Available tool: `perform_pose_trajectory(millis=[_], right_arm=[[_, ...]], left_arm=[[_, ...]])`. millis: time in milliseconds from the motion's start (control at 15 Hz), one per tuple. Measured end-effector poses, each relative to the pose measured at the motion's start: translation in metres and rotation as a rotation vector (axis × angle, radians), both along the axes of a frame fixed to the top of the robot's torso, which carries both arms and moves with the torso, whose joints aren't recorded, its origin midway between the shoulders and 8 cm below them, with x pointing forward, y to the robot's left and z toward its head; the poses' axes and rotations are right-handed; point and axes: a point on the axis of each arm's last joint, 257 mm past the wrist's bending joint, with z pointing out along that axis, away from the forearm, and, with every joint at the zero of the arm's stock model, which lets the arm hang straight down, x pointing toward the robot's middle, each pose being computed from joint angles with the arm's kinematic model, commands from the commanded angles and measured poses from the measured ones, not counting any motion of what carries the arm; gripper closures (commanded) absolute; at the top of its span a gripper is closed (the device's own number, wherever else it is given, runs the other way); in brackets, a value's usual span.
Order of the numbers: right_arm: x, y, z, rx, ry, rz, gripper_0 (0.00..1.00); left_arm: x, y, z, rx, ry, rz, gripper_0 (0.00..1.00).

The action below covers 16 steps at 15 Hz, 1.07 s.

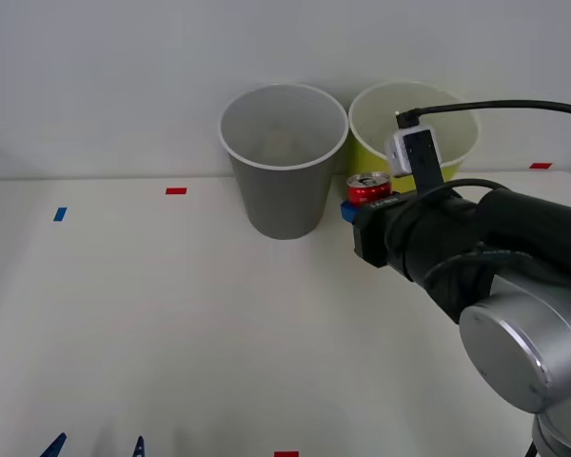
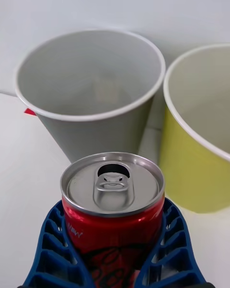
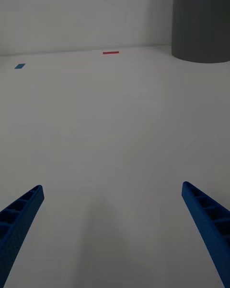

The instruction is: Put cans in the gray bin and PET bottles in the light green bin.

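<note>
Red can, front view: the can [image 1: 368,187] sat pinched in the right tool [image 1: 362,205], at 3 o'clock of the gray bin [image 1: 284,162], before the light green bin [image 1: 414,133].
Right wrist view: ribbed fingers [image 2: 52,249] pressed the can's sides; not yet binned.
Left wrist view: left tool [image 3: 115,221] hung spread over the surface [image 3: 115,125], idle.

Red can [image 1: 368,187]: lower body hidden behind the right arm's wrist. Green bin [image 1: 414,133]: front and base hidden by the camera mount and arm. Gray bin [image 3: 201,21]: cut off by the edge in the left wrist view. Can label [image 2: 112,240]: partly covered by the blue fingers [image 2: 52,254].
</note>
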Motion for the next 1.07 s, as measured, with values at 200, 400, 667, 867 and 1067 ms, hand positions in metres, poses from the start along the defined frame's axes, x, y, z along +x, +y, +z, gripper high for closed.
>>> perform_pose_trajectory(millis=[200, 400, 667, 867, 1067], right_arm=[[0.023, 0.025, 0.024, 0.019, -0.021, 0.065, 0.96], [0.048, 0.039, 0.051, 0.057, -0.029, 0.108, 0.99], [0.075, 0.061, 0.063, 0.103, -0.059, 0.154, 1.00], [0.099, 0.084, 0.070, 0.122, -0.078, 0.182, 1.00], [0.118, 0.092, 0.086, 0.133, -0.130, 0.189, 1.00]], left_arm=[[0.000, 0.000, 0.000, 0.000, 0.000, 0.000, 0.00], [0.000, 0.000, 0.000, 0.000, 0.000, 0.000, 0.00], [0.000, 0.000, 0.000, 0.000, 0.000, 0.000, 0.00], [0.000, 0.000, 0.000, 0.000, 0.000, 0.000, 0.00], [0.000, 0.000, 0.000, 0.000, 0.000, 0.000, 0.00]])
